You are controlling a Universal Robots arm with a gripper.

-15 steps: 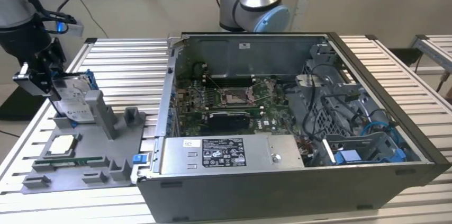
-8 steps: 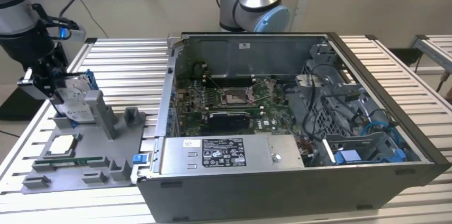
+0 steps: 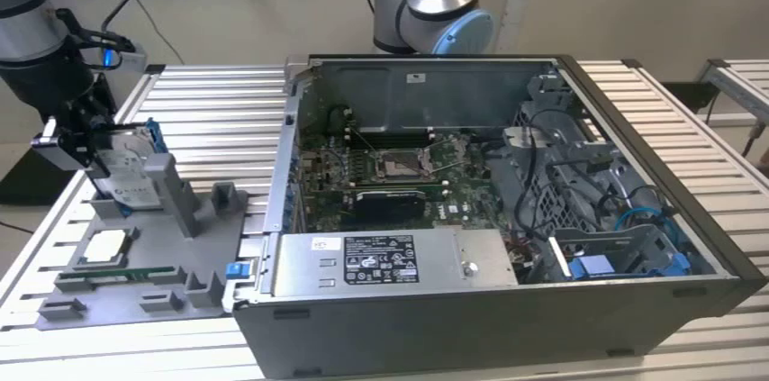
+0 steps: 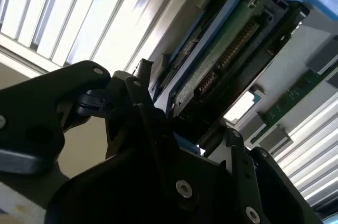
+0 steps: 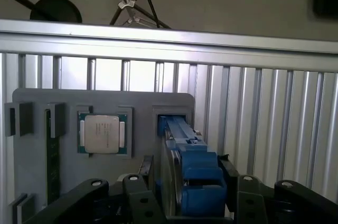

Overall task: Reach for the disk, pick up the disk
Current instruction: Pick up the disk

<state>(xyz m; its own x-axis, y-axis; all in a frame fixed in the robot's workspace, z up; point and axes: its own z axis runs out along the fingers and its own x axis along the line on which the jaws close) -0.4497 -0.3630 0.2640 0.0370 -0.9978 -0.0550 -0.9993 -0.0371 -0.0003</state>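
Pincer (image 5: 188, 175) open astride the disk (image 5: 179, 134); disk stood on edge in a slot of the grey holder (image 5: 140, 102), evidently leaving both sides reachable.

An open computer case (image 3: 481, 327) is set on the desk (image 3: 204, 93) beside a grey tray (image 3: 180, 257) holding a square chip (image 3: 104, 246).

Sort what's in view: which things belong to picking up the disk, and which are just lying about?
Job: gripper; disk, upright in the grey fixture tray, with the gripper at it.
Lying about: processor chip, memory stick, open computer case, power supply.
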